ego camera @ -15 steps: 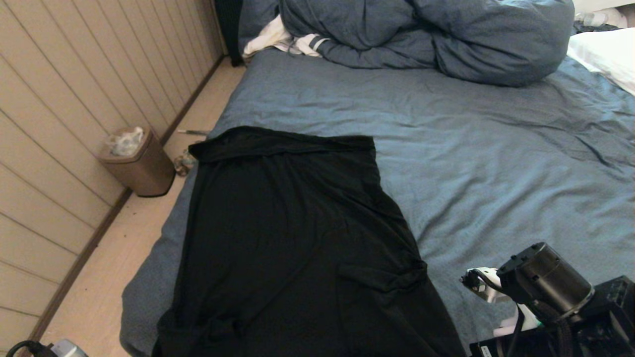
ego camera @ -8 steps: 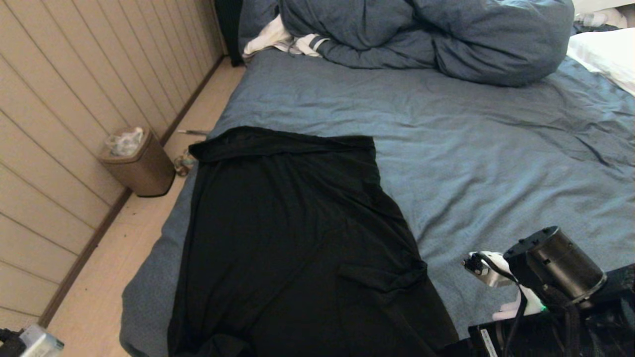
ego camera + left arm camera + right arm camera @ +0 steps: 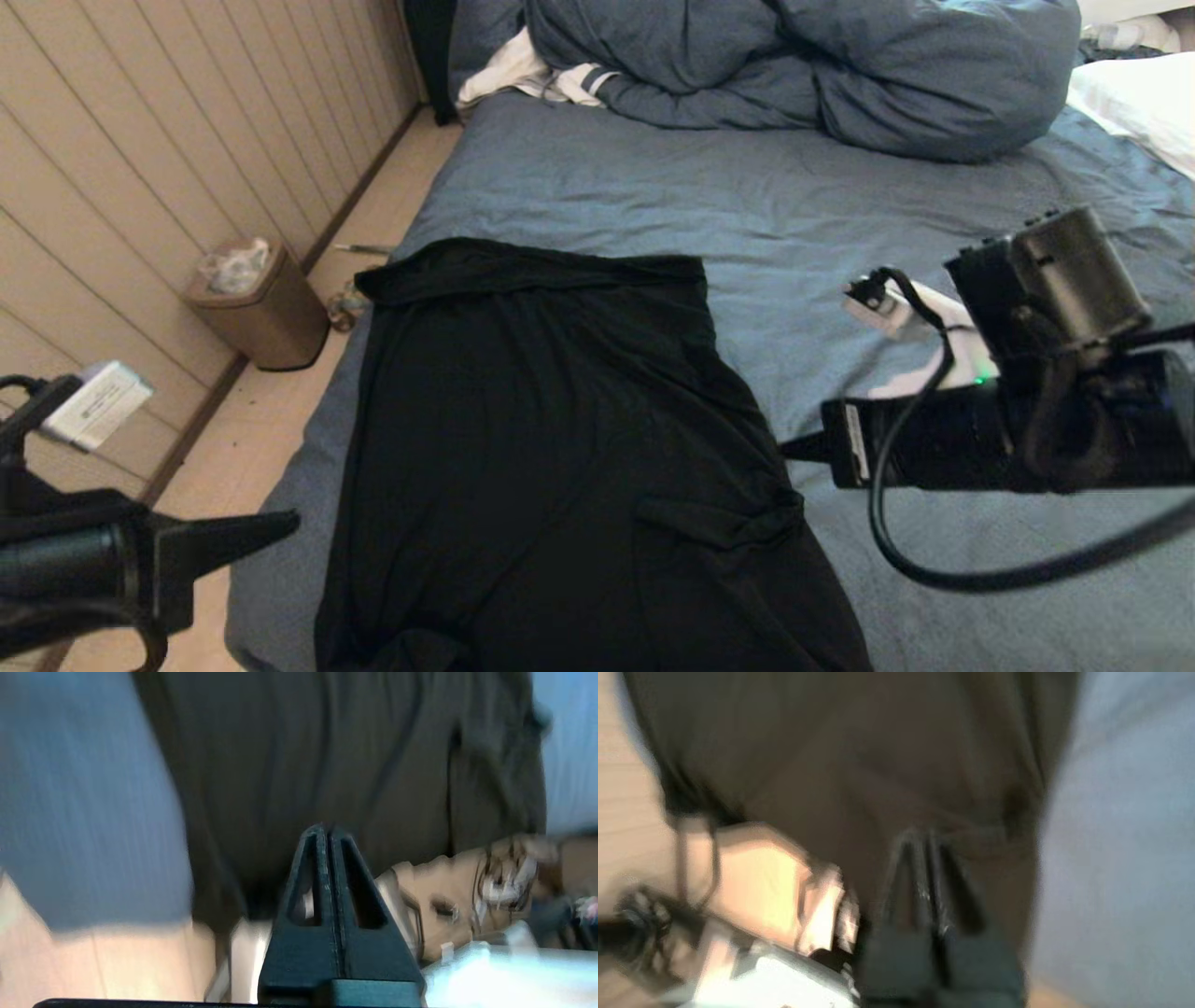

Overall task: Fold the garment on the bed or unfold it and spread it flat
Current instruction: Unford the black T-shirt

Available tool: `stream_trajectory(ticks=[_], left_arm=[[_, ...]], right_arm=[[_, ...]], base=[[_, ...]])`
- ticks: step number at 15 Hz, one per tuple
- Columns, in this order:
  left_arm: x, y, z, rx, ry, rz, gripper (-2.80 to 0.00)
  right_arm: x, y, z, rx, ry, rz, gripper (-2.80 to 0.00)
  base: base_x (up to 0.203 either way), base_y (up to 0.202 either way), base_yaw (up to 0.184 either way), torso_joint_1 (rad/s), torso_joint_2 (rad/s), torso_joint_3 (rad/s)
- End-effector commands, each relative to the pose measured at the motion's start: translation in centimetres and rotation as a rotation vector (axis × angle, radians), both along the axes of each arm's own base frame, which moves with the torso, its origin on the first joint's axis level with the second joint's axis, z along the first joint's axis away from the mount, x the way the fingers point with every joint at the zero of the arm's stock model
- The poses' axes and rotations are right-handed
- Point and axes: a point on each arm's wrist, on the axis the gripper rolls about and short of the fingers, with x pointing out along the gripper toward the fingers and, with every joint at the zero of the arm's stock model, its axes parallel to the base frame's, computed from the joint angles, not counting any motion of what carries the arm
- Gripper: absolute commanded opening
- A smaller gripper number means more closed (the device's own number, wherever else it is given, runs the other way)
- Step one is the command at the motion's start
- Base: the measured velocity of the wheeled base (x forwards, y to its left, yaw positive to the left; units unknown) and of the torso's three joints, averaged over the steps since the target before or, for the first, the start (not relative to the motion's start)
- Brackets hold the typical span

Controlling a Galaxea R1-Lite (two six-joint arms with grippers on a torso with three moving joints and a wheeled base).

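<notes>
Grippers both closed, empty: left gripper [image 3: 280,523] at lower left, right gripper [image 3: 794,448] at right, flanking black T-shirt [image 3: 551,448], long axis running up-frame.

Home bedroom, bed [image 3: 887,243], bunched duvet [image 3: 803,65]

Both arms have risen beside the garment [image 3: 560,448], left gripper [image 3: 285,523] and right gripper [image 3: 794,448] now closed.
</notes>
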Motion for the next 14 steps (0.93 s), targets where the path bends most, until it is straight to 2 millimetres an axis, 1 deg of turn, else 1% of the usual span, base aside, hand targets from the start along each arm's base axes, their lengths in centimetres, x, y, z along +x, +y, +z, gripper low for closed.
stream_trajectory(ticks=[1,3,4,8,10,12,13,14], left_arm=[[5.8,-1.4,-0.1,0.007,0.063,0.005,-2.8],[10.3,-2.3,0.4,-0.016,0.047,0.027,-2.8],[12.1,-2.6,0.7,-0.029,0.035,0.036,-2.8],[17.0,-3.4,0.2,-0.056,0.033,0.057,-2.8],[19.7,-3.8,-0.8,-0.069,-0.001,0.071,-2.8],[22.4,-4.1,-2.4,-0.069,-0.069,0.11,-2.8],[23.0,-4.2,-2.9,-0.067,-0.111,0.14,-2.8],[22.8,-4.0,-3.0,-0.065,-0.111,0.148,-2.8]], right_arm=[[3.9,2.3,0.1,0.005,-0.006,-0.009,-2.8],[7.1,3.9,0.1,0.004,-0.024,-0.03,-2.8],[8.2,4.6,-0.1,-0.001,-0.031,-0.035,-2.8],[11.2,6.5,-1.1,-0.028,-0.056,-0.067,-2.8],[12.8,7.3,-1.6,-0.056,-0.086,-0.118,-2.8],[14.2,8.1,-2.1,-0.102,-0.146,-0.202,-2.8],[14.2,8.2,-2.0,-0.105,-0.168,-0.19,-2.8],[14.2,8.2,-1.7,-0.103,-0.176,-0.187,-2.8]], base=[[0.0,0.0,0.0,0.0,0.0,0.0],[0.0,0.0,0.0,0.0,0.0,0.0],[0.0,0.0,0.0,0.0,0.0,0.0],[0.0,0.0,0.0,0.0,0.0,0.0],[0.0,0.0,0.0,0.0,0.0,0.0],[0.0,0.0,0.0,0.0,0.0,0.0],[0.0,0.0,0.0,0.0,0.0,0.0],[0.0,0.0,0.0,0.0,0.0,0.0]])
